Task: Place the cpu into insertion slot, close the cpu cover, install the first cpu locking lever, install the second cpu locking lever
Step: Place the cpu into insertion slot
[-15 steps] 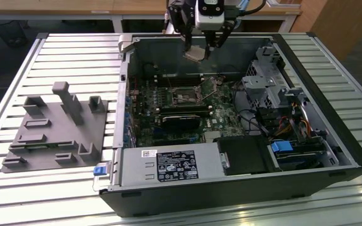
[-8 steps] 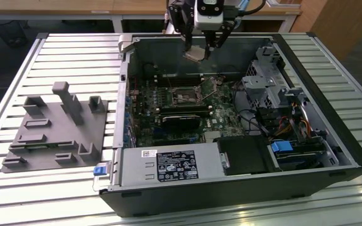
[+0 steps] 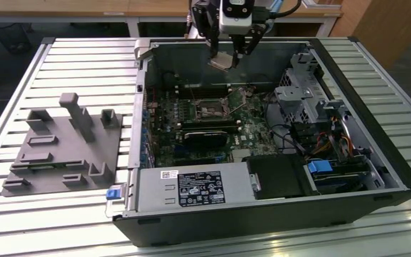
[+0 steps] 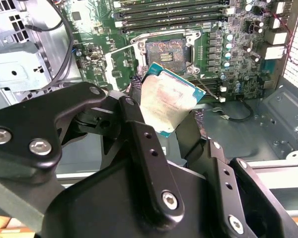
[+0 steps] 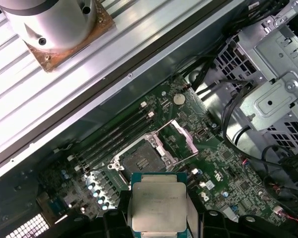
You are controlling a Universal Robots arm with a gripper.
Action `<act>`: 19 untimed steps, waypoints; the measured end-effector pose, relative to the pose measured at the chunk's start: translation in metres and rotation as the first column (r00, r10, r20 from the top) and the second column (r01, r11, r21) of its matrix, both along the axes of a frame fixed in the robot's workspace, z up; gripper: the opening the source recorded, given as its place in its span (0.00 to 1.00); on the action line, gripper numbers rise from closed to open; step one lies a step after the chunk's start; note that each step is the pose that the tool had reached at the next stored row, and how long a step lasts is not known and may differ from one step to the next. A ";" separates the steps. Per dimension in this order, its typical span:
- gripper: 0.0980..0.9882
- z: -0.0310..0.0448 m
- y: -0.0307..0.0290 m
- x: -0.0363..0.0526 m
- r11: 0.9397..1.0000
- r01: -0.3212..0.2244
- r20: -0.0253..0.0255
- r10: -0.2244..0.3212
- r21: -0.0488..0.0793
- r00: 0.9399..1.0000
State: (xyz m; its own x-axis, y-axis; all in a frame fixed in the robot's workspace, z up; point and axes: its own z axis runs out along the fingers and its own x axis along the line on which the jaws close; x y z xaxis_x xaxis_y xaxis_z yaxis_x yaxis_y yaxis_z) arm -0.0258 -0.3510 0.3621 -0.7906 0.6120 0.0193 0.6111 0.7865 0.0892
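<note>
Exterior view: gripper [image 3: 226,57] clenched on the tilted cpu [image 3: 220,61], up over the open case [image 3: 263,219], well apart from the insertion slot [image 3: 211,110]. First wrist view: slot bare, cpu cover [image 5: 182,135] seemingly swung open beside it.

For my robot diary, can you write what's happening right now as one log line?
gripper: shut on cpu | cpu: in the air, apart from insertion slot | insertion slot: empty | cpu cover: raised open
</note>
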 end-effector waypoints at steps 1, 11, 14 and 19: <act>0.48 0.0000 0.0000 0.0000 1.000 0.003 0.000 -0.003 0.000 1.000; 0.48 0.0000 0.0000 0.0000 0.999 0.033 0.000 -0.033 0.000 0.999; 0.48 0.0000 0.0000 0.0000 0.999 0.042 0.000 -0.042 0.000 0.999; 0.48 0.0000 0.0000 0.0000 0.998 0.059 0.000 -0.059 0.000 0.998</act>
State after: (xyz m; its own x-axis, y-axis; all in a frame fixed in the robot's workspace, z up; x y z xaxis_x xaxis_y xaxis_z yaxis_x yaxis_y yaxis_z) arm -0.0258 -0.3510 0.3621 -0.7532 0.6575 0.0193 0.6563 0.7492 0.0892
